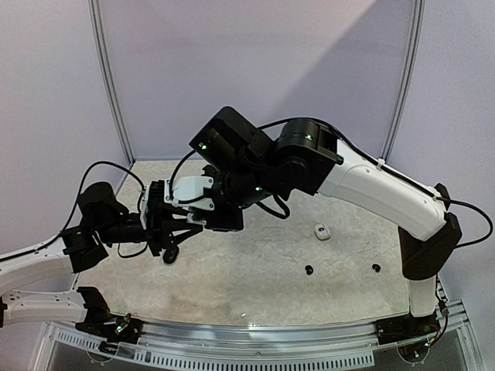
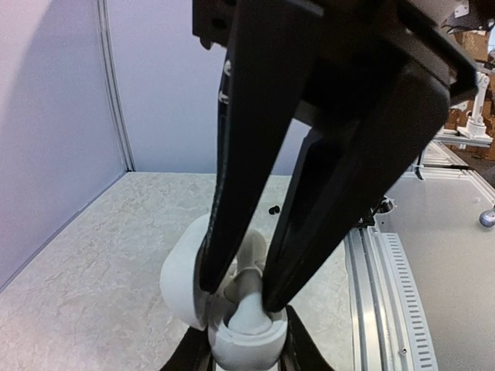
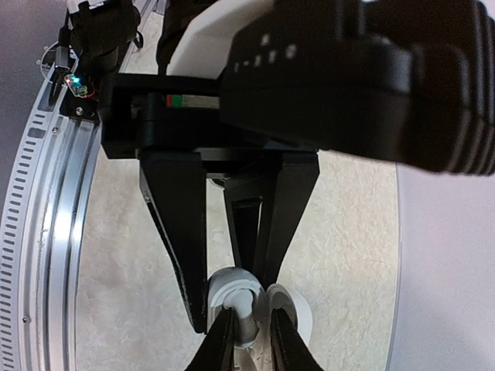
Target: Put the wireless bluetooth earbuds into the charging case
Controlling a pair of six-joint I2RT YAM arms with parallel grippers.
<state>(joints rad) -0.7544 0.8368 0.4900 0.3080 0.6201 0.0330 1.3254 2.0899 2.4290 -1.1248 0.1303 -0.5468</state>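
Note:
My left gripper [image 2: 244,354] is shut on the base of an open white charging case [image 2: 246,342], whose lid [image 2: 182,284] stands open to the left. My right gripper [image 3: 253,340] comes down from above, slightly open around a white earbud [image 2: 253,287] that sits partly in the case's socket. In the right wrist view the case [image 3: 230,287] and its lid [image 3: 300,313] lie just beyond my fingertips. From the top, both grippers meet at the table's left [image 1: 172,249], and the case is hidden under them. Two black earbuds [image 1: 308,269] [image 1: 376,267] lie on the table.
A second small white case [image 1: 322,231] lies right of centre on the mottled table [image 1: 255,278]. A curved metal rail [image 1: 271,334] runs along the near edge. Purple walls enclose the back and sides.

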